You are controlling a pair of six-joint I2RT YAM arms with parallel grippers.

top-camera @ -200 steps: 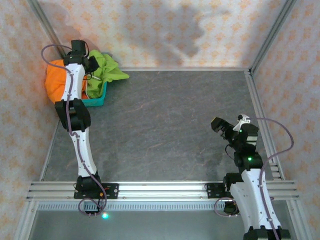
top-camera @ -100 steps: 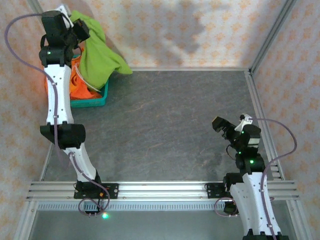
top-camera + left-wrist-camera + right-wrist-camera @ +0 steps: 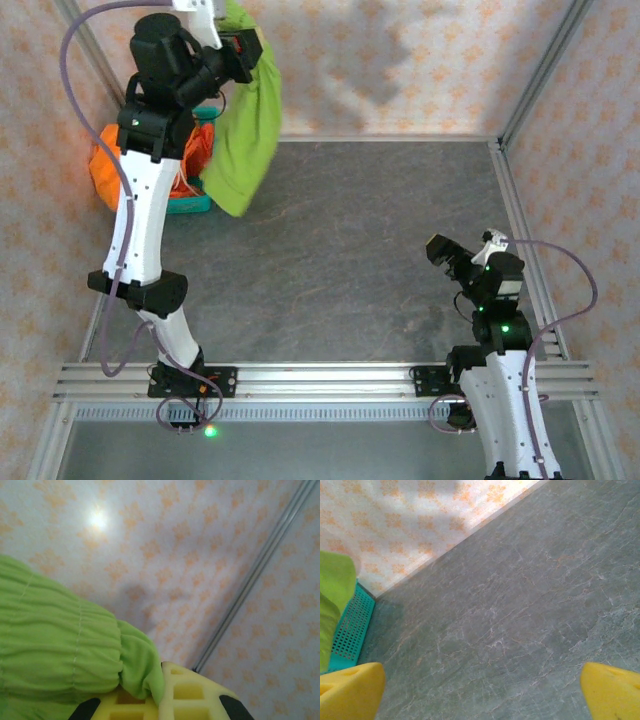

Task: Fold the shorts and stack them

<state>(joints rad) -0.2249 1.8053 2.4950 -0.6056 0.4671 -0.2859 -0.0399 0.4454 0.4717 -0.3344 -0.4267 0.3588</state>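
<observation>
One pair, the lime shorts (image 3: 248, 130), hangs limp at eleven o'clock, clamped in my left pincer (image 3: 240, 50); my right pincer (image 3: 460, 248) gapes wide at four. Left wrist: gathered waistband pinched, soft, light, likely slippery. Right wrist: bare bench (image 3: 520, 605); I'd take the free waistband corner.

One pair of lime green shorts (image 3: 245, 120); one heap of orange shorts (image 3: 105, 160), bunched so that the number of pairs in it cannot be told; one teal mesh basket (image 3: 188, 205); one table (image 3: 360, 230); two robot arms, the left arm (image 3: 140, 220) and the right arm (image 3: 505, 380); two end effectors, the left end effector (image 3: 238, 48) and the right end effector (image 3: 445, 250).
</observation>
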